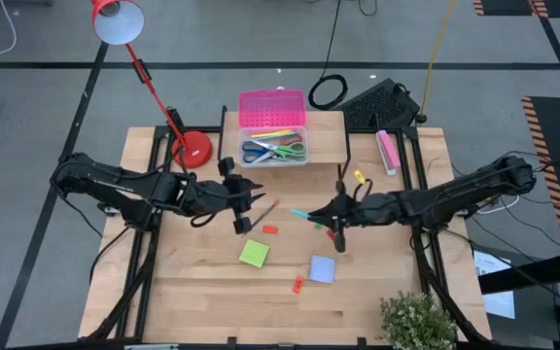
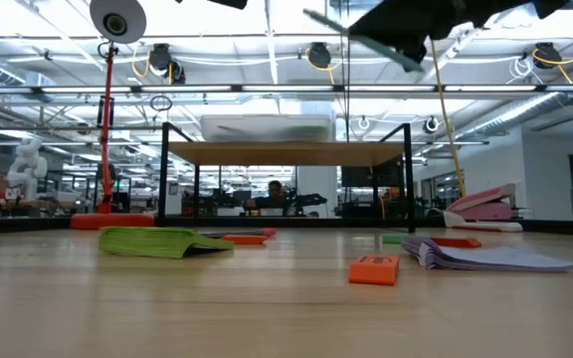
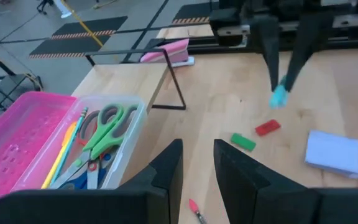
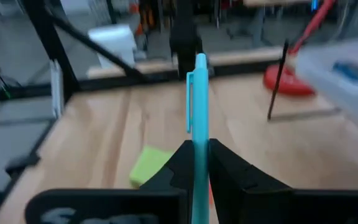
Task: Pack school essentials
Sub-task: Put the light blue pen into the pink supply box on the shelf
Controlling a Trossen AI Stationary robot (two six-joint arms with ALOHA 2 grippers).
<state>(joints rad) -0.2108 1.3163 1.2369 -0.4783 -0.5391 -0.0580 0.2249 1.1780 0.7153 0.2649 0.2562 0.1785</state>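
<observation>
No readable labels anywhere. Right gripper (image 1: 331, 220) at frame centre has its fingers clamped on a slim teal pen (image 4: 199, 118), lifted off the wooden worktop (image 1: 377, 282). Left gripper (image 1: 244, 207) fingers sit narrowly apart, holding nothing. Scissors (image 1: 275, 149) lie in the clear box (image 1: 273, 154); flat green pad (image 1: 254, 254) has open wood around it.

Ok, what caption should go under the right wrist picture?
Right pincer shut on a teal pen above the wooden table, green sticky notes behind.

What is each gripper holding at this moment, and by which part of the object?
The right gripper holds a teal pen, its fingers pinching the lower barrel below the clip. The left gripper holds nothing; its fingers are apart.
</observation>
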